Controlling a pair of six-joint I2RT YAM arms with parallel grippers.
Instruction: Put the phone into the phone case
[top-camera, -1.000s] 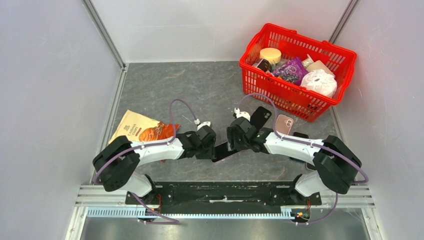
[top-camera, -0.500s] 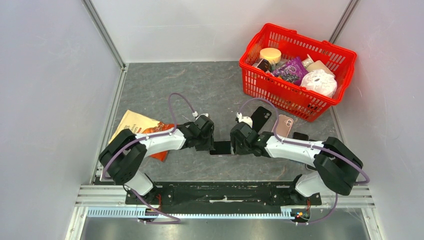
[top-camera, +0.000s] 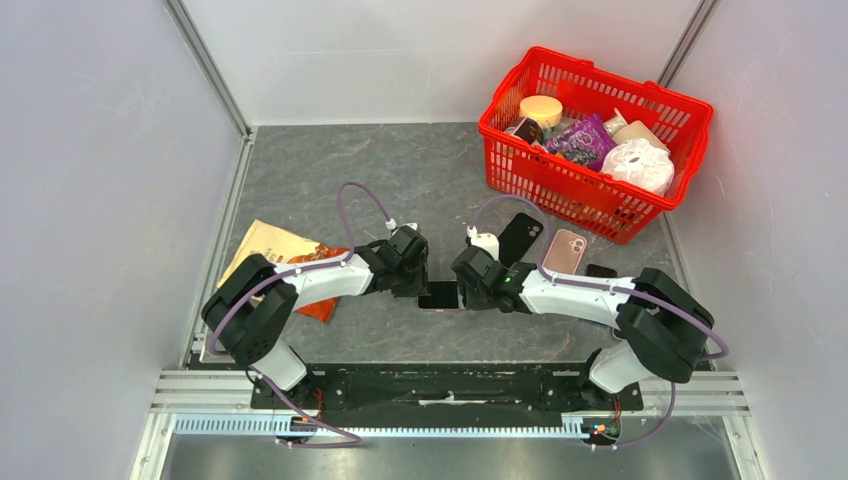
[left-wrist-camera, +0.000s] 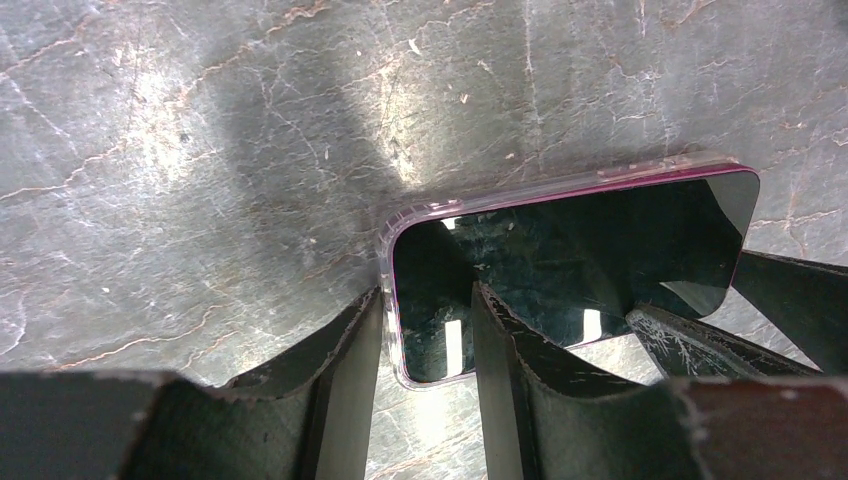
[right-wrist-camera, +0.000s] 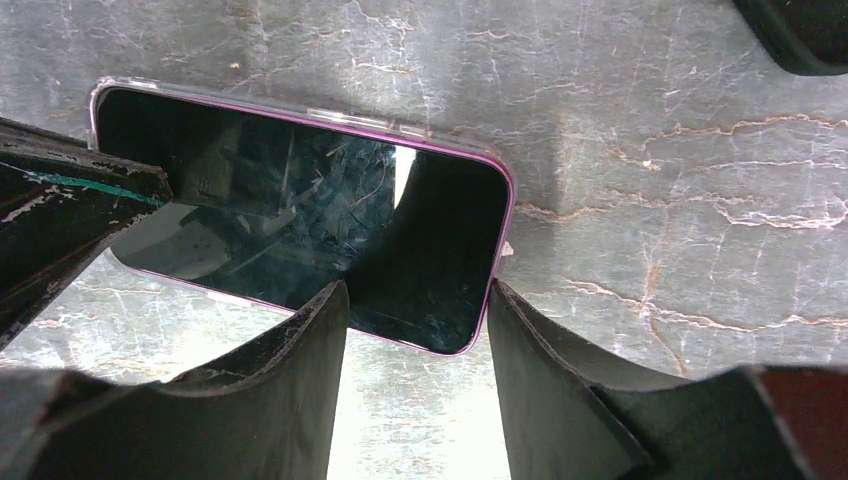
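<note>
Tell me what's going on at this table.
Both arms are working on one phone lying screen-up on the table between them. It appears seated in a clear, pink-rimmed case. The left gripper straddles one short end and the right gripper the other, each with one finger over the screen and one beyond the edge, jaws apart. Whether they are pressing down on it cannot be told.

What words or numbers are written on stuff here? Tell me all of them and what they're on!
Snack bag: there is dark print on it, but too small to read.
Purple packet in the red basket: the print is blurred and unreadable.
Phone: dark screen, no words showing.
So no text can be read here.
</note>
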